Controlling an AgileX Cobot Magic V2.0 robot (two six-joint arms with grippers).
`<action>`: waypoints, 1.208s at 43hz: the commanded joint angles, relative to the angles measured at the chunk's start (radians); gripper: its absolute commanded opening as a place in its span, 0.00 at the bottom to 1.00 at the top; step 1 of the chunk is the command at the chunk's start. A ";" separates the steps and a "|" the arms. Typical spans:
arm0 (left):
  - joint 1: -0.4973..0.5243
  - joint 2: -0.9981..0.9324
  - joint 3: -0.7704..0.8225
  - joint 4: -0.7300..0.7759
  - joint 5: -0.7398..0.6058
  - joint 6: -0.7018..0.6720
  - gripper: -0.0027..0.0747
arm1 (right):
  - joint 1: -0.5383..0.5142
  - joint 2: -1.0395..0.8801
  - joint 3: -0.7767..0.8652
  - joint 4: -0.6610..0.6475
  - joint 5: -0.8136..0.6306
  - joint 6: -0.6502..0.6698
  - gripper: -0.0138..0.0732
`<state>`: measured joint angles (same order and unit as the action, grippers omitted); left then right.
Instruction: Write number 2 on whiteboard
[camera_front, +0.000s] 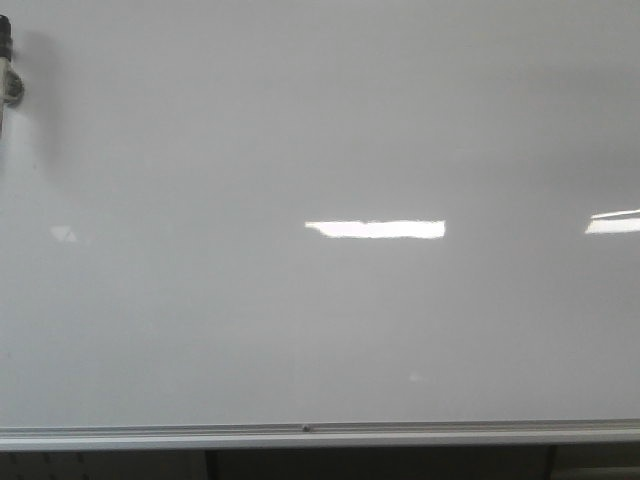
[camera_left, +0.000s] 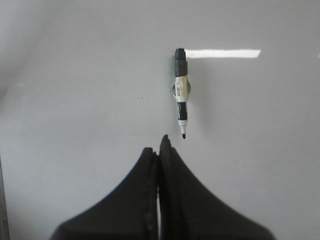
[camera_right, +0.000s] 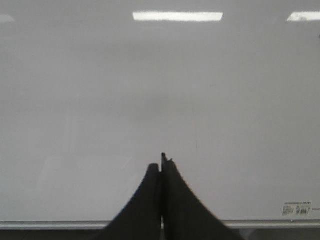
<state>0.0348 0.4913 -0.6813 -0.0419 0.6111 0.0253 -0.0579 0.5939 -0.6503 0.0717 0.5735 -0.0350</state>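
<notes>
Front view shows the whiteboard filling almost the whole picture, glossy and grey-white. At its far left edge, high up, a marker is partly in view, with a dark end and a pale body against the board. Moving right, a faint small reflection sits on the left part of the board, a bright strip of reflected light lies near the middle, and a second bright strip is cut off at the right edge. A silver metal strip runs along the board's lower edge. No written digit can be made out anywhere on the board in this view.

On the left wrist camera, the left gripper has its two black fingers pressed together with nothing between them. The marker sits just beyond the fingertips, apart from them, its dark tip pointing toward the gripper and its body held in a small clip on the board.

On the right wrist camera, the right gripper is likewise closed and empty, facing bare board, with a small printed label near the lower edge at the right.
</notes>
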 joint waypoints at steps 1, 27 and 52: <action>-0.007 0.040 -0.026 -0.007 -0.045 -0.009 0.01 | 0.000 0.050 -0.029 0.002 -0.044 -0.011 0.08; -0.042 0.164 -0.025 -0.042 -0.031 0.039 0.73 | 0.068 0.106 -0.029 0.003 -0.022 -0.056 0.86; -0.108 0.476 -0.082 -0.050 -0.245 -0.017 0.72 | 0.077 0.106 -0.029 0.003 -0.024 -0.056 0.86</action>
<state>-0.0758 0.9250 -0.7151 -0.0761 0.4868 0.0235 0.0192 0.6979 -0.6503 0.0717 0.6144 -0.0809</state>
